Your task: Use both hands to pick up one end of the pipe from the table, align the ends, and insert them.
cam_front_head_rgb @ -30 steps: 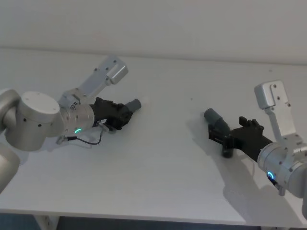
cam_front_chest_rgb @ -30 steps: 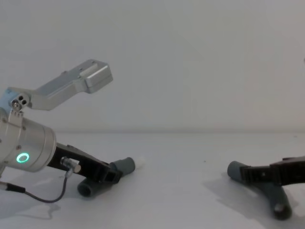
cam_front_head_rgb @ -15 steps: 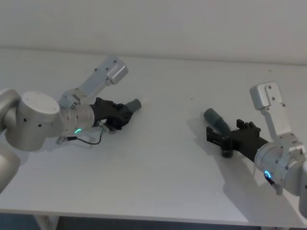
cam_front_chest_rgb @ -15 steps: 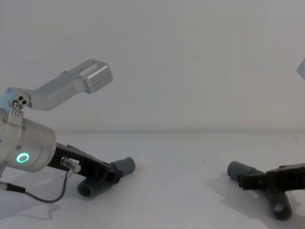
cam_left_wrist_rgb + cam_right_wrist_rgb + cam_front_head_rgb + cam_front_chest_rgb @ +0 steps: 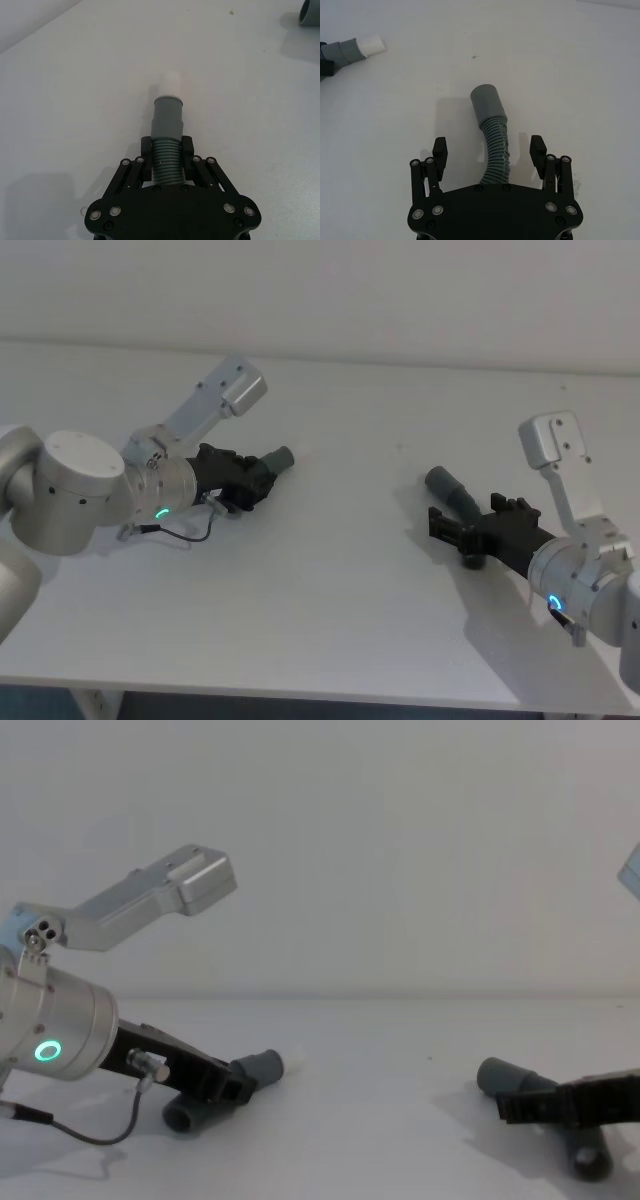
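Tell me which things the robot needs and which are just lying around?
Needed: left gripper, shut on the left hose piece; right gripper, open around the right hose piece; the table.
Just lying around: nothing.

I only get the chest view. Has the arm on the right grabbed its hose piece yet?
Observer: No. The right wrist view shows the right gripper with its fingers open on either side of the right hose piece, touching neither side.
Visitor: And the left arm?
Observer: The left wrist view shows the left gripper shut on the ribs of the left hose piece, just behind its grey cuff.
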`<action>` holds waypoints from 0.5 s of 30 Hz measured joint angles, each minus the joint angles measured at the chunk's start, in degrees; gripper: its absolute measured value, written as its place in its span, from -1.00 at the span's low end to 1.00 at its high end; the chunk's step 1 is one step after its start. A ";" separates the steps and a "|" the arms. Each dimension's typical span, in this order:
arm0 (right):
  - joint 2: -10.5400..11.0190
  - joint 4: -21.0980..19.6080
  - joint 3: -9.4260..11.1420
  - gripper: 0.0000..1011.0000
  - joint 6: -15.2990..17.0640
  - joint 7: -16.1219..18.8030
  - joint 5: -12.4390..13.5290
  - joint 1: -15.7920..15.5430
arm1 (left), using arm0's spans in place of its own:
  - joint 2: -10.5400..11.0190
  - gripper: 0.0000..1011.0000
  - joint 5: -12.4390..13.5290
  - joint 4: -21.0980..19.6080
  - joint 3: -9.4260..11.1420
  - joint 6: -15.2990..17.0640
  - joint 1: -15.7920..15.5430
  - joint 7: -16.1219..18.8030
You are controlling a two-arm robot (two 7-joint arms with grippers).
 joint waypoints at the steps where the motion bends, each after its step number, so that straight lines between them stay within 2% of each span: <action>1: -0.05 0.01 0.03 0.98 0.08 0.02 0.00 0.00 | 0.00 -0.34 0.00 0.00 0.00 0.00 0.00 0.00; 11: -0.47 0.17 0.25 0.98 0.86 0.58 0.00 -0.03 | 0.00 -0.34 0.00 0.00 0.00 0.00 0.00 0.00; 15: -0.53 0.19 0.28 0.91 1.02 0.78 -0.02 -0.06 | 0.00 -0.34 0.00 0.00 0.00 0.00 0.00 0.00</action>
